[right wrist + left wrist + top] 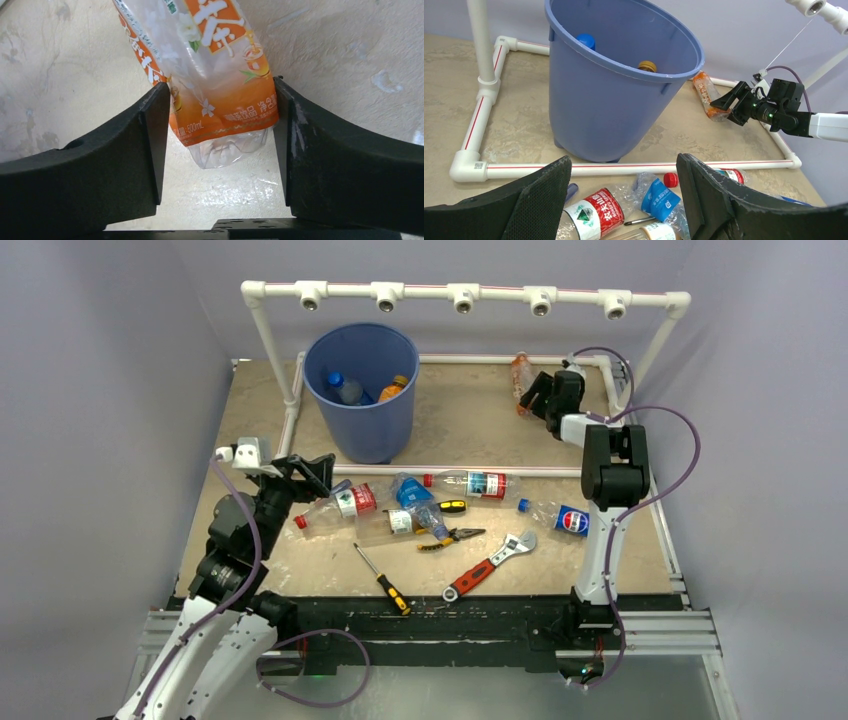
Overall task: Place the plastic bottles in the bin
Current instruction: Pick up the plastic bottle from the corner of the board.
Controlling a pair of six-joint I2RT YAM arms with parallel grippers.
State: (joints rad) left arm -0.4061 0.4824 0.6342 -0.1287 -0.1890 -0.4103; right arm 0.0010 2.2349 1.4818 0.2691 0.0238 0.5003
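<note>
The blue bin (pixel 365 430) (pixel 599 110) stands at the back left and holds a blue-capped bottle (pixel 342 387) and an orange bottle (pixel 394 387). At the back right lies a clear bottle with an orange label (pixel 520 375) (pixel 705 92) (pixel 215 75). My right gripper (pixel 535 395) (pixel 220 87) has both pads against the sides of its lower end. My left gripper (pixel 325 472) (pixel 623 162) hangs open over crushed bottles with a red label (pixel 345 503) (pixel 594 212) and a blue label (pixel 410 492) (pixel 659 197). Two more bottles (pixel 480 483) (pixel 565 520) lie to the right.
A white pipe frame (pixel 460 295) arches over the back, and its low rail (pixel 470 471) runs across the table between the bin and the bottles. A screwdriver (pixel 382 580), pliers (pixel 450 536) and a red-handled wrench (pixel 490 565) lie near the front.
</note>
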